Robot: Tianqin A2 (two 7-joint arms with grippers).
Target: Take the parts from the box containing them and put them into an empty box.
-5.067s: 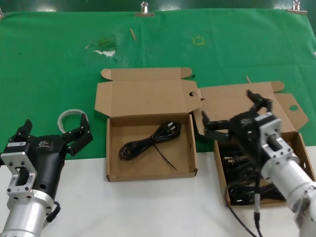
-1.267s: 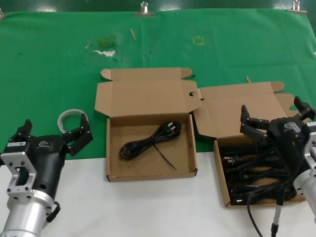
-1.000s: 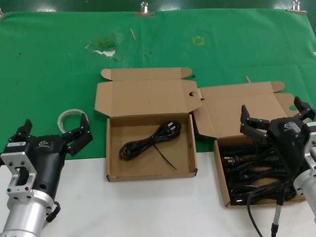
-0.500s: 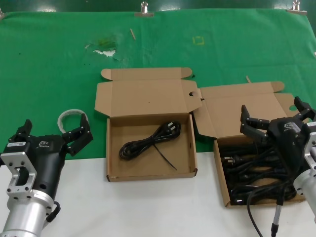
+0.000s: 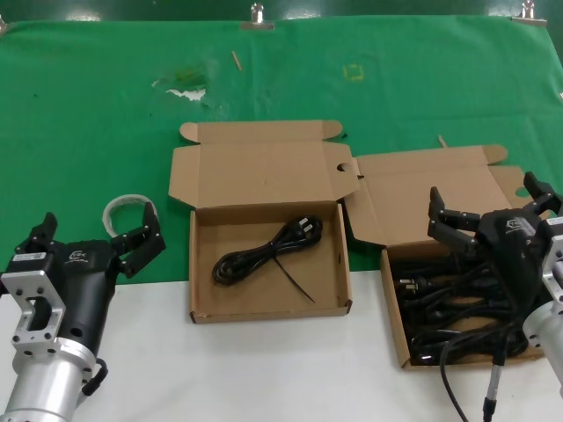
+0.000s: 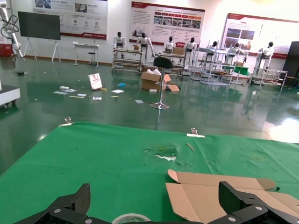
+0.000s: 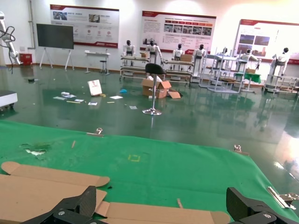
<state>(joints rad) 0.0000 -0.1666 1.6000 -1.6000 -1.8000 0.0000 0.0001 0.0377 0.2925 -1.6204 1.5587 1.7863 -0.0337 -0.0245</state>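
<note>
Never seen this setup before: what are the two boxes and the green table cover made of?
Both boxes look like plain brown cardboard, matte, with folded flaps and die-cut tabs. The green cover seems to be cloth, matte, clipped at the far edge; the exact fabric is unclear.

Boxes (image 5: pixel 264 171): plain brown. Cords (image 5: pixel 264 253): black. Cloth (image 5: pixel 88 132): green. Surface (image 5: pixel 264 369): white. Hands (image 5: pixel 97 242): black.

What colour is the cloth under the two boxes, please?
The cloth is green, clearest in the head view.
</note>
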